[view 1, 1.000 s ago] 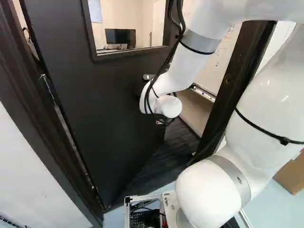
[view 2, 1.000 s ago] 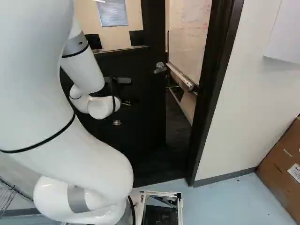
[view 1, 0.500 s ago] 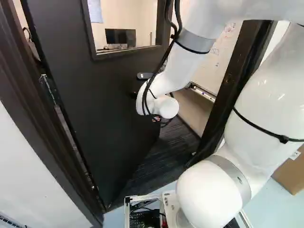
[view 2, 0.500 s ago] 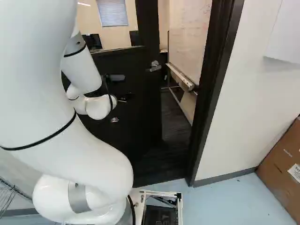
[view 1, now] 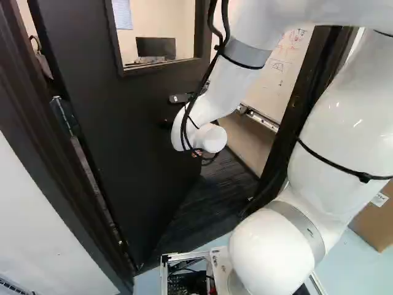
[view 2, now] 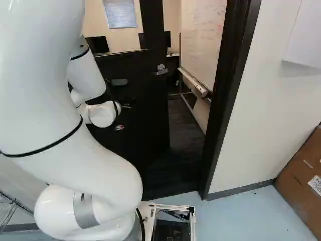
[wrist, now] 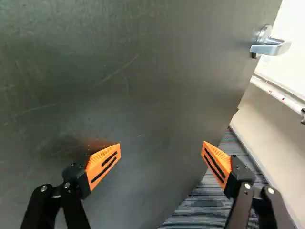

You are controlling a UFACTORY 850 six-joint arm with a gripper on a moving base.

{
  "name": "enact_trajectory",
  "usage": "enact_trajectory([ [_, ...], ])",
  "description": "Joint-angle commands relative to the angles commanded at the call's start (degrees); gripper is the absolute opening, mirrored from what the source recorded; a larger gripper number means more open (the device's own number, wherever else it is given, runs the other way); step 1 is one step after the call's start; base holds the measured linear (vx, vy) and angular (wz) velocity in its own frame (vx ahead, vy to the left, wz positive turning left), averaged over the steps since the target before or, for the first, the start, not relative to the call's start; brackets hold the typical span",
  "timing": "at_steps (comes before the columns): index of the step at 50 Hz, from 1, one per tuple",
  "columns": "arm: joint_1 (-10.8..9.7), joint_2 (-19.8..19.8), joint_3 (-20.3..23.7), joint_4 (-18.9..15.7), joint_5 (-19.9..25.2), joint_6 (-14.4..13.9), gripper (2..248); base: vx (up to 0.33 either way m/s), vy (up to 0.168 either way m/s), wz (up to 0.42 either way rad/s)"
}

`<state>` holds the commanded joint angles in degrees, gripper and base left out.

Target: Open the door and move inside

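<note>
Swung further away from you since the last frame, your door (view 1: 116, 135) is now partway open, hinged edge at the left of the left base view; your arm (view 1: 230, 86) has moved forward too; your gripper (view 2: 124, 116) has its fingers spread wide, holding nothing, facing the door; can't tell if they touch it; the lever handle (wrist: 269, 46) sits by the free edge.
</note>
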<state>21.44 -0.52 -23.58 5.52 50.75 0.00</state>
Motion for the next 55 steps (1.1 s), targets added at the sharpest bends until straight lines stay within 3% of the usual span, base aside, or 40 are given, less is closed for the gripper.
enact_trajectory([
  [37,2.37,-5.26,-5.51,-0.04,-0.05,0.00,247,0.000,0.000,0.000],
  [55,3.49,-8.16,-8.69,-0.04,-2.21,0.00,247,0.000,0.000,0.000],
])
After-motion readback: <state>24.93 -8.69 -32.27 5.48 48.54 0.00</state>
